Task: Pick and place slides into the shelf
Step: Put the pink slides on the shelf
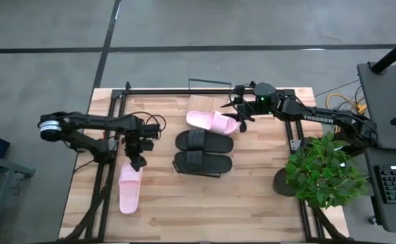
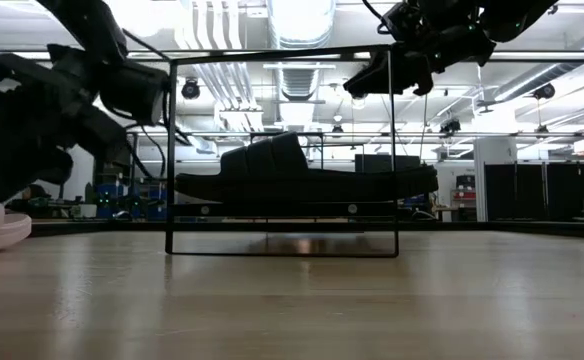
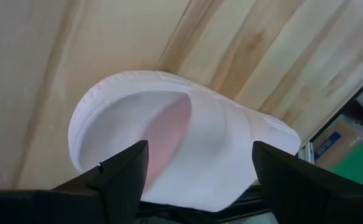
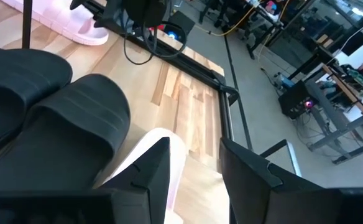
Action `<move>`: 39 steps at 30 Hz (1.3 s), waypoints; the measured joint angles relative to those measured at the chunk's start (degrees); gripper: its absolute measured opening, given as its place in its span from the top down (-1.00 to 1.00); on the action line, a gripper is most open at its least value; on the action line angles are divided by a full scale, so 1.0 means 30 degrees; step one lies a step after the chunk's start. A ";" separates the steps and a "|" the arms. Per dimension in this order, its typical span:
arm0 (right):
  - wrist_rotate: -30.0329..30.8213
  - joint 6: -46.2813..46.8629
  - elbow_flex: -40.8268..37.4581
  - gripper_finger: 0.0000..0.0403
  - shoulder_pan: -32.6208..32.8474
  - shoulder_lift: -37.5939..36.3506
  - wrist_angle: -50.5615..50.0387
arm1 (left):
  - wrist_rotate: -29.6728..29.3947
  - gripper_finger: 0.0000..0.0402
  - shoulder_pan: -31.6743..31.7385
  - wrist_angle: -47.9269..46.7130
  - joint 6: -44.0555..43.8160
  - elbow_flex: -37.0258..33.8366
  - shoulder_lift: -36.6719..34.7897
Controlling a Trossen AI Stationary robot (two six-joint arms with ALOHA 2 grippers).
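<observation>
Right end effector [image 1: 241, 116] high above a smooth pale pink slide [image 1: 211, 122] near the thin wire shelf [image 1: 208, 85]; grip empty. Left end effector [image 1: 138, 160] released above the other pink slide [image 1: 130, 188] on the striped wooden counter [image 1: 252, 190]. Two black ribbed slides [image 1: 203, 152] between, leafy plant [image 1: 323, 169] beside

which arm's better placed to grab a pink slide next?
Likely left. The left gripper hangs open right over the near pink slide, fingers straddling it. The right gripper is high above the far pink slide, part-closed, grip empty.
</observation>
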 joint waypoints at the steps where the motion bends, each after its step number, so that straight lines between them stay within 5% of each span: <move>1: 0.0004 0.0003 -0.0008 0.36 0.0000 0.0000 -0.0043 | 0.0001 -0.35 0.0002 0.0057 0.0056 0.0000 0.0169; 14: 0.0000 -0.0010 -0.0017 0.37 0.0000 0.0000 -0.0121 | 0.1609 -0.22 -0.0012 0.0636 0.1107 -0.0894 0.1963; 20: 0.0000 -0.0017 -0.0024 0.36 0.0000 0.0000 -0.0121 | 0.1831 0.12 -0.0020 0.0613 0.1690 -0.0794 0.2156; 29: 0.0015 -0.0017 -0.0024 0.39 0.0000 0.0000 -0.0121 | 0.3698 0.91 -0.0024 0.0674 0.2463 -0.0918 0.1963; 39: 0.0022 -0.0019 -0.0031 0.41 -0.0005 0.0000 -0.0121 | 0.3927 0.99 -0.0056 0.0110 0.2908 -0.0829 0.1742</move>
